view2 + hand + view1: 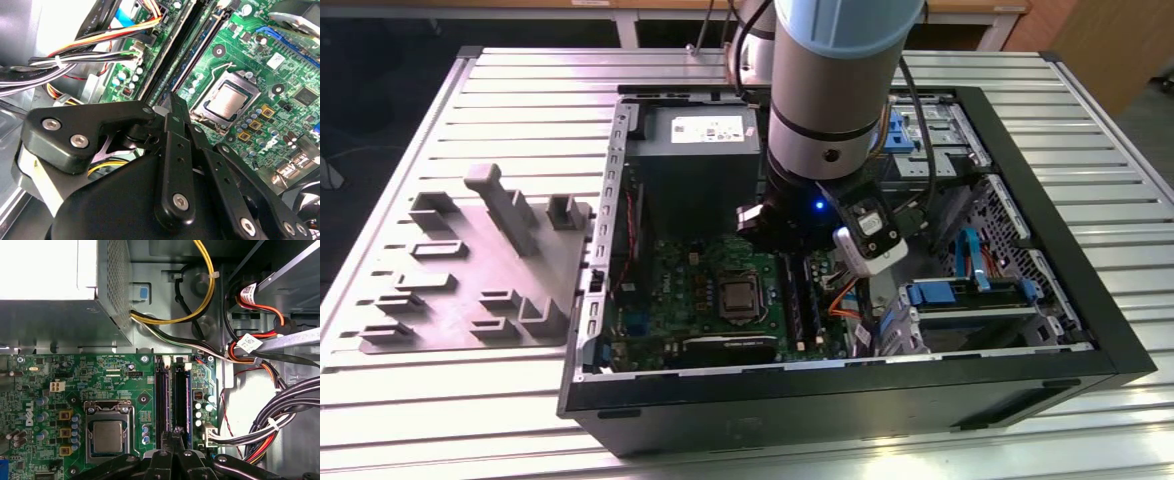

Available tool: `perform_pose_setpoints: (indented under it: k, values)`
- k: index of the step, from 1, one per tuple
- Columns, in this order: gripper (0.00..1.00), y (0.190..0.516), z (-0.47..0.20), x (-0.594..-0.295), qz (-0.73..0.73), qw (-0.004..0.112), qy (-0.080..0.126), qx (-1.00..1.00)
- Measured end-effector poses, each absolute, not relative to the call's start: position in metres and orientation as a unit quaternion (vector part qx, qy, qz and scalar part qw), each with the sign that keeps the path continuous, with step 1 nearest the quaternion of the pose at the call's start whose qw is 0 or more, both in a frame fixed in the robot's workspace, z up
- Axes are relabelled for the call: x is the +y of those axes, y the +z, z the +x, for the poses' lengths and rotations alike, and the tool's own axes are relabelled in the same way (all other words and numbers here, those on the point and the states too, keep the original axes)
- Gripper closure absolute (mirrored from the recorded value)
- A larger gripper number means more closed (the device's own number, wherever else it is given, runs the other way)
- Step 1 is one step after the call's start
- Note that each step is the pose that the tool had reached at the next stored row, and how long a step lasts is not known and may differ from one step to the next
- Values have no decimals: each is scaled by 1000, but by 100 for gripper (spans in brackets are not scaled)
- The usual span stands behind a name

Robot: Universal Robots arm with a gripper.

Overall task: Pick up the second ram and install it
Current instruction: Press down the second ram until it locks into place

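You have one computer case [1067, 330] open on the tabletop [520, 400], and one grey fixture tray [467, 270] beside it on the exterior view's left. Inside the case you can count one motherboard [60, 375], one processor socket [107, 432], one power supply [700, 150] and two long black memory slots [161, 400] side by side. One arm [834, 100] reaches in, carrying one hand [175, 440].
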State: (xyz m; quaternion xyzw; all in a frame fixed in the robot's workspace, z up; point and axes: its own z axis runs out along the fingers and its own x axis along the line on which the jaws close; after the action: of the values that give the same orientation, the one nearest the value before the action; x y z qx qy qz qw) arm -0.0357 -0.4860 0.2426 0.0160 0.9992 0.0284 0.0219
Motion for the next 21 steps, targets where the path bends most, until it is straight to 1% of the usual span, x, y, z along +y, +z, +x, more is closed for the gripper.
perform_pose_setpoints:
  k: [9, 21]
  values:
    - [90, 243, -36, -484, 16, 22, 28, 999]
    - [90, 242, -36, -466, 16, 22, 28, 999]
